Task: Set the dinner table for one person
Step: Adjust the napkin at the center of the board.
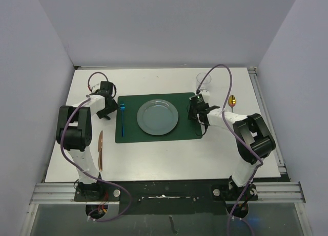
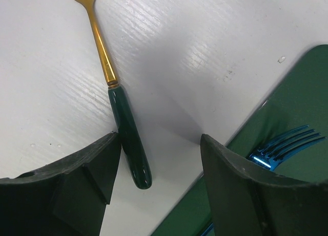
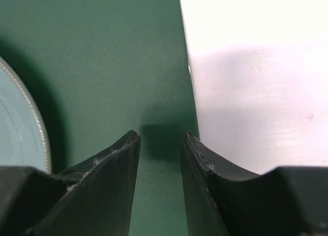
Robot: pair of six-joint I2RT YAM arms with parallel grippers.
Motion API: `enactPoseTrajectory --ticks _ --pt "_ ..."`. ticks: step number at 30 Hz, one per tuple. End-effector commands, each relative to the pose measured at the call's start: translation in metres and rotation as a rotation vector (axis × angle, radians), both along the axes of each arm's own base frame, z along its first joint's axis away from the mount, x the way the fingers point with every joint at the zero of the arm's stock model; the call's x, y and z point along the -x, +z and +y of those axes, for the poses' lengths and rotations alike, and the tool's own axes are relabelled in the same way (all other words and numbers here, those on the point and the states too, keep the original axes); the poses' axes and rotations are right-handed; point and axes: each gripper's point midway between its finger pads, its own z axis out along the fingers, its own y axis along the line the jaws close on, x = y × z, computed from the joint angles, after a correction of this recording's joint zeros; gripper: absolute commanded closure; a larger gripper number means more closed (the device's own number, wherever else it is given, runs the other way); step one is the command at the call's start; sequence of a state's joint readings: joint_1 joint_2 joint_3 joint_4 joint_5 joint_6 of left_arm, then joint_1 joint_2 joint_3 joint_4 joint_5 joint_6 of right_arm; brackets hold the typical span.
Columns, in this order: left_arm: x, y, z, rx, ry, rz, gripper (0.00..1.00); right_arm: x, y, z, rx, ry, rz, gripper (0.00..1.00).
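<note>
Plain pale lavender-grey walls (image 1: 164, 26) on three sides, under soft, even light.

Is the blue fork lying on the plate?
No, the blue fork lies on the green placemat, to the left of the plate and apart from it.

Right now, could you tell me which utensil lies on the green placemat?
The blue fork, at the placemat's left edge; the gold spoon and knife lie on bare white table.
</note>
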State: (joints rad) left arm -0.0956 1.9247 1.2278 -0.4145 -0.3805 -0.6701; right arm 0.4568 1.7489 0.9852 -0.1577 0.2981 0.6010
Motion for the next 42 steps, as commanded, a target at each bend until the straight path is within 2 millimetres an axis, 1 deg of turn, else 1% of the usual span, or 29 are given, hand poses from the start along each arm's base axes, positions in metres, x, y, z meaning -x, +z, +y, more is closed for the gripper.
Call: enactPoseTrajectory --ticks 1,4,10,15,25,33,37,42 --pt "0.01 -0.018 -0.011 0.033 -0.063 0.085 0.39 -0.03 0.02 0.016 -0.061 0.0 -0.076 0.63" --pt "0.008 -0.02 -0.015 0.044 -0.089 0.09 0.39 -0.028 0.017 0.012 -0.045 -0.013 -0.07 0.64" --pt "0.007 -0.037 -0.023 0.061 -0.133 0.135 0.39 -0.027 0.012 -0.004 -0.018 -0.06 -0.071 0.64" --pt "0.005 -0.045 -0.034 0.069 -0.168 0.145 0.39 -0.024 0.007 -0.009 -0.008 -0.069 -0.054 0.64" --pt "0.001 -0.051 -0.05 0.058 -0.232 0.169 0.39 -0.016 -0.011 -0.017 0.006 -0.095 0.002 0.65" --pt "0.004 -0.052 -0.057 0.056 -0.249 0.18 0.39 -0.017 -0.008 -0.022 0.01 -0.101 0.0 0.65" --pt "0.006 -0.049 -0.058 0.052 -0.252 0.183 0.4 -0.02 -0.005 -0.023 0.012 -0.101 -0.002 0.65" --pt "0.007 -0.044 -0.06 0.047 -0.26 0.181 0.4 -0.021 0.003 -0.023 0.011 -0.098 -0.014 0.65"
